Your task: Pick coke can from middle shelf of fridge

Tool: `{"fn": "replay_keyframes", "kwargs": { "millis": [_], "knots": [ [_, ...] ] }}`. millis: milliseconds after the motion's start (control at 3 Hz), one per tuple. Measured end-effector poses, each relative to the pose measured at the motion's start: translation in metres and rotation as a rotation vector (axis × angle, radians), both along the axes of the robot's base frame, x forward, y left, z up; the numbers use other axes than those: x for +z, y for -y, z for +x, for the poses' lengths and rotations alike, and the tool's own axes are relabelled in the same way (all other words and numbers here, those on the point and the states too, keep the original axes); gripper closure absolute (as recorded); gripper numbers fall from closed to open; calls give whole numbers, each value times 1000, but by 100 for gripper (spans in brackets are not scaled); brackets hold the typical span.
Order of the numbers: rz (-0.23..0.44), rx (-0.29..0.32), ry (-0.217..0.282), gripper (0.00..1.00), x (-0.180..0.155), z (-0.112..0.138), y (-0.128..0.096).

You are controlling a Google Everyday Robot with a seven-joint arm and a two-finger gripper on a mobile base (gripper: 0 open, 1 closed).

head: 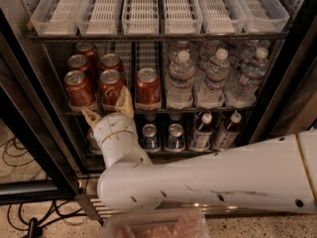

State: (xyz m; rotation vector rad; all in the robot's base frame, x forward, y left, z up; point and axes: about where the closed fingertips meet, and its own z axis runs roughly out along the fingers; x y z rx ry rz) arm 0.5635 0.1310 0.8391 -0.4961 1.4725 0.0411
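Where the arm lies: the white arm [213, 175] crosses the foreground low, from the right edge to just below the gripper. I take this low approach as a way to stay under the rack edge.
Gripper: the gripper [108, 106] points up at the cooler's front. Its two tan fingers [125, 100] are spread wide and hold nothing, a spread that looks meant for a can's girth.
Coke can: the coke can [111, 87] stands upright just above and behind the gripper, at the front of its lane and framed by the fingers. Whether they touch it cannot be told.
Other red cans [147, 86]: one stands just right of the gripper and one just left, with more behind.
Middle shelf: the middle shelf [208, 110] has its dark front rail level with the gripper. Its lanes keep the cans in file, so likely only the front ones can be reached.
Water bottles [181, 78]: right of the gripper, on the same level.
Silver cans [174, 135]: lower right of the gripper, one level down.
White lanes [141, 9]: well above the gripper, bare.
Fridge: the fridge [29, 108] shows its dark frame left of the gripper.
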Motion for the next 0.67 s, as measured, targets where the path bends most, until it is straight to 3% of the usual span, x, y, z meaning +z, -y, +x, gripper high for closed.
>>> {"fn": "replay_keyframes", "kwargs": {
  "millis": [667],
  "knots": [
    [15, -58, 1, 33, -4, 19, 13]
  ]
}}
